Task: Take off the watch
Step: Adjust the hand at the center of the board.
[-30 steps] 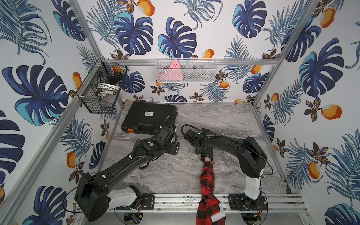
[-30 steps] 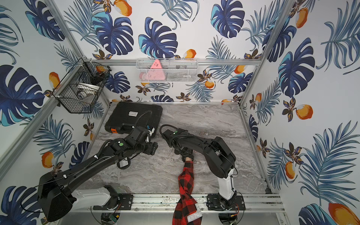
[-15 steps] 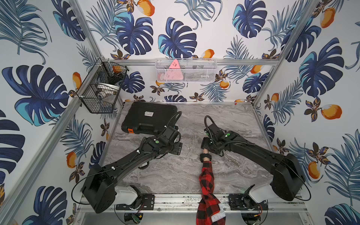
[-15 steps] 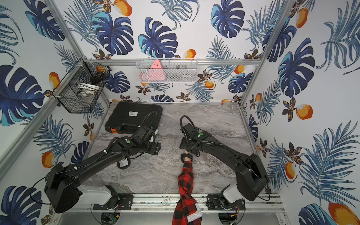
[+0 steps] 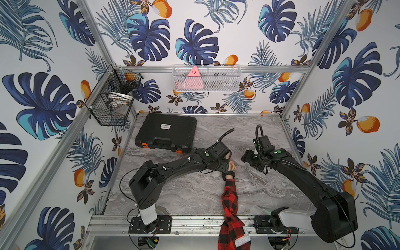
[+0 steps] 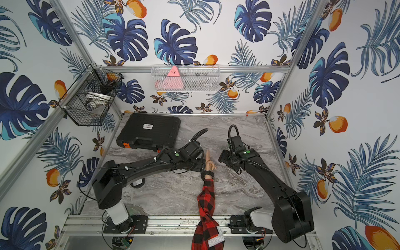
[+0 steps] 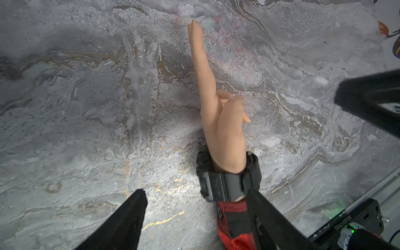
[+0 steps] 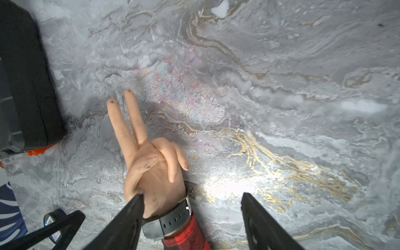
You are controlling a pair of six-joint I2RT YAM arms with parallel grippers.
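Right, the watch (image 7: pixel 225 184) sits buckled on the wrist of the mannequin hand (image 7: pixel 223 121), lower centre in the left wrist view. The fingers of the left gripper (image 7: pixel 195 192) are spread near it, the right gripper (image 8: pixel 191 194) likewise, both empty. Danger: tug the buckled strap and the whole sleeve (image 5: pixel 230 201) could drag across the worktop (image 5: pixel 259 134).

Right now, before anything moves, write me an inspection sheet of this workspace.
Surface: grey marble tabletop, faint coloured stains mid-table.
Job's things: watch on the mannequin hand, at the wrist, next to the plaid sleeve; not yet off.
Clutter: closed black tool case, orange latches, far left.
Grippers: left gripper open at the watch, contact unclear; right gripper open, holding nothing.
Cables: black hose loops at both wrists; thin wire by left base.
Surroundings: wire basket, white mesh basket, leaf-print walls.
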